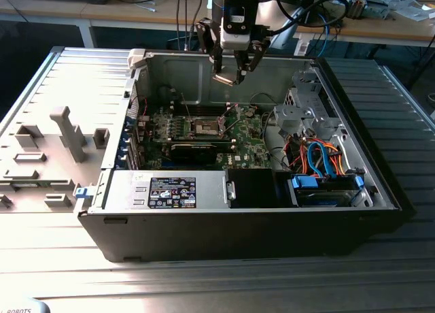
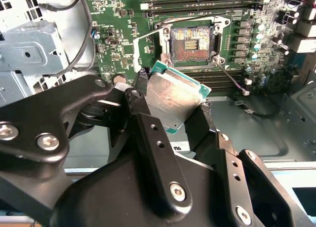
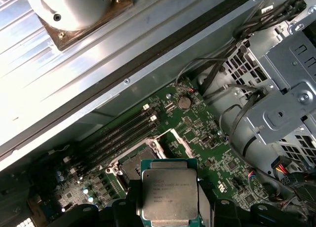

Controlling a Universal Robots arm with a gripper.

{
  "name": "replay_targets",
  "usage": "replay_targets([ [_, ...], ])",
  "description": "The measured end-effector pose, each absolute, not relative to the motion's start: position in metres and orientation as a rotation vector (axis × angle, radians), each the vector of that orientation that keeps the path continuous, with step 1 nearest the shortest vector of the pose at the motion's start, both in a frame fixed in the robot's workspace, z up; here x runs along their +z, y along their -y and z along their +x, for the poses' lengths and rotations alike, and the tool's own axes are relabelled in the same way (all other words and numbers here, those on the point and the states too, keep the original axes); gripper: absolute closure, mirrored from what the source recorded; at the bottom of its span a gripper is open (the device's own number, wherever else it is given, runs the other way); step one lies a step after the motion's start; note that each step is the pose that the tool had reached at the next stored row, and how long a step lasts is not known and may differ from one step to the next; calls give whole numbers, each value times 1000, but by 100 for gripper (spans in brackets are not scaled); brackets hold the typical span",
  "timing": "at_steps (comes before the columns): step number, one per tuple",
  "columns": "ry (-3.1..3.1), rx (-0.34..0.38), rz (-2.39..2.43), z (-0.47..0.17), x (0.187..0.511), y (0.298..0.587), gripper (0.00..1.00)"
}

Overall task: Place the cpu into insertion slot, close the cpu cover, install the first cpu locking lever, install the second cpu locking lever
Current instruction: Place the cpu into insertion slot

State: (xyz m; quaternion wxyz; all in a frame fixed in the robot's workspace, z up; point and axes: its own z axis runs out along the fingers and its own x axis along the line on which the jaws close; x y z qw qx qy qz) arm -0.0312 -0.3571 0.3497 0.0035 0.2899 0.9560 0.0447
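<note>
My gripper [image 1: 233,75] hangs over the open computer case, above the back part of the green motherboard [image 1: 241,137]. It is shut on the cpu [image 2: 175,96], a flat square chip with a silver top and green edge, pinched at two opposite sides by the black fingers [image 2: 140,113]. The first wrist view shows the cpu [image 3: 169,195] well above the insertion slot [image 3: 138,164]. The insertion slot [image 2: 191,42] lies uncovered below, its tan and dark pin field showing. A thin metal frame, the cpu cover [image 2: 136,52], sits swung back at the slot's edge. A thin locking lever [image 2: 233,82] juts out beside the slot.
The case's metal rear wall [image 1: 197,71] rises close behind the gripper. A grey drive cage [image 1: 306,112] with orange and blue cables [image 1: 319,156] fills the exterior view's right. A long black card [image 1: 194,150] and a power supply [image 1: 170,189] lie toward the front. Grey fixtures [image 1: 68,133] stand outside, left.
</note>
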Motion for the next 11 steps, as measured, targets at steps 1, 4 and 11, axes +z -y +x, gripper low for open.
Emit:
replay_targets([
  [1,-2996,140,911,-31,350,357,45],
  [4,-2993,140,919,-31,350,357,45],
  [11,-2988,140,935,-31,350,357,45],
])
